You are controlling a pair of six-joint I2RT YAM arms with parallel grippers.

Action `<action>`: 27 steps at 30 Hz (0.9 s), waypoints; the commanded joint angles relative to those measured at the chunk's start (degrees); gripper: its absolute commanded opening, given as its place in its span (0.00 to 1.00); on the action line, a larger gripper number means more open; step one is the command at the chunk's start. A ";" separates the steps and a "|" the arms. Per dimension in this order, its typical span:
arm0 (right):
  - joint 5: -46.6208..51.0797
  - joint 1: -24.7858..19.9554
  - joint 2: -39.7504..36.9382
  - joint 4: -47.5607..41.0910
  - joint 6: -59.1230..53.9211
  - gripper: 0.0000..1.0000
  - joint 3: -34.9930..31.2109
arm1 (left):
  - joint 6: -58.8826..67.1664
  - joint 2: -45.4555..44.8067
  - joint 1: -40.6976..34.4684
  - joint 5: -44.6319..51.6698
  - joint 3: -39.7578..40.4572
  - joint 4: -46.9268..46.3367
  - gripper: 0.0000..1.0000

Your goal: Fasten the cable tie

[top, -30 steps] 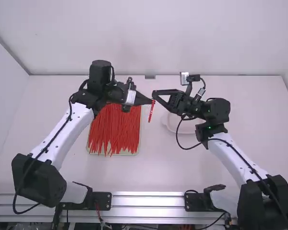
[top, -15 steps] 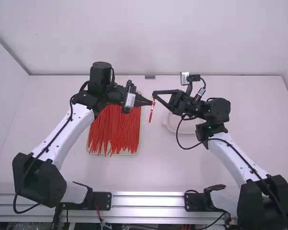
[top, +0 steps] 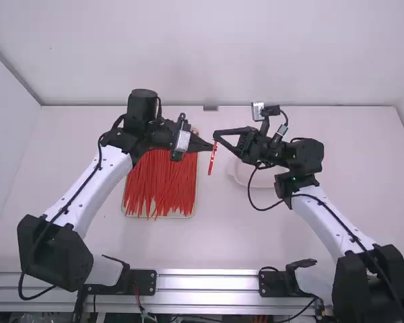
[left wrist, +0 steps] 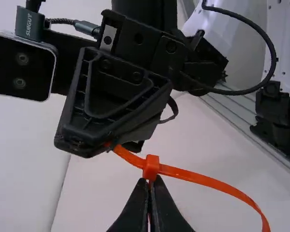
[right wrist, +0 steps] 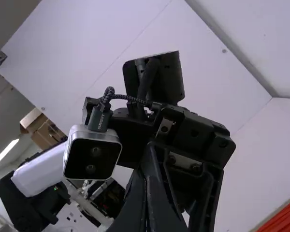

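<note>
1. Tie (left wrist: 183,175) hangs in mid-air between both end effectors, above the desk (top: 242,229).
2. Left end effector (left wrist: 149,186) is pinched closed on its head; right end effector (left wrist: 94,144) is clamped on the strap.
3. Tightening seems to be the step in hand; next, a steady pull through the head.

Left tool (left wrist: 149,182) pinches orange cable tie (left wrist: 152,166) at head; right tool (left wrist: 99,144) grips its end.

Two grippers (top: 207,145) (top: 216,133); one held cable tie (top: 212,157); one tray (top: 196,196) (ties (top: 160,178) heaped).
</note>
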 commanded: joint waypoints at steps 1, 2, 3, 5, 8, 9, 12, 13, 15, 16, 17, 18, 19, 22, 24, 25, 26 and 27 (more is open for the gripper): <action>0.92 -0.37 -0.52 1.42 0.33 0.00 1.49 | 2.34 0.13 0.20 -2.14 -1.29 -1.51 0.02; 0.87 -0.70 -0.52 1.25 0.42 0.00 1.49 | 2.51 0.13 0.20 -2.19 -1.73 -1.55 0.02; 0.92 -0.76 -0.52 1.22 0.35 0.00 1.49 | 2.21 0.13 0.20 -2.16 -2.21 -1.05 0.02; 0.92 -0.74 -0.52 1.27 0.42 0.00 1.49 | 2.10 0.13 0.22 -2.19 -2.97 -0.66 0.02; 0.92 -0.52 -0.52 1.70 0.39 0.00 1.49 | 2.29 0.13 0.20 -2.19 -4.57 -0.39 0.02; 0.92 -0.63 -0.52 1.79 0.39 0.00 1.49 | 2.29 0.13 0.22 -2.16 -4.98 -0.15 0.02; 1.01 -0.66 -0.52 1.75 0.39 0.00 1.49 | 2.27 0.13 0.20 -2.14 -7.13 1.36 0.02; 1.01 -0.63 -0.52 1.75 0.42 0.00 1.49 | 2.05 0.13 0.22 -2.16 -7.89 1.97 0.02; 0.96 -0.66 -0.52 1.77 1.29 0.00 1.49 | 2.08 0.13 0.20 -2.16 -9.38 3.08 0.02; 0.85 -0.66 -0.52 2.36 1.70 0.00 1.49 | 2.05 0.13 0.20 -2.16 -10.14 3.65 0.02; 0.81 -0.66 -0.52 2.84 1.68 0.00 1.49 | 2.10 0.13 0.20 -2.16 -10.64 3.82 0.02; 0.68 -0.66 -0.52 3.28 1.68 0.00 1.49 | 2.08 0.13 0.22 -2.16 -11.43 4.09 0.02; 0.72 -0.63 -0.52 3.93 1.99 0.00 1.49 | 2.10 0.13 0.22 -2.14 -12.11 4.26 0.02; 0.70 -0.66 -0.52 4.46 2.99 0.00 1.49 | 2.08 0.13 0.20 -2.16 -13.90 4.96 0.02; 0.68 -0.63 -0.52 4.70 2.93 0.00 1.49 | 1.97 0.13 0.20 -2.19 -15.17 4.87 0.02; 0.68 -0.66 -0.52 4.70 2.93 0.00 1.49 | 1.88 0.13 0.22 -2.14 -15.82 4.87 0.02; 0.68 -0.66 -0.52 4.48 2.89 0.00 1.49 | 1.92 0.13 0.22 -2.19 -16.81 4.94 0.02; 0.66 -0.63 -0.52 4.44 2.89 0.00 1.49 | 1.97 0.13 0.20 -2.19 -17.44 5.01 0.02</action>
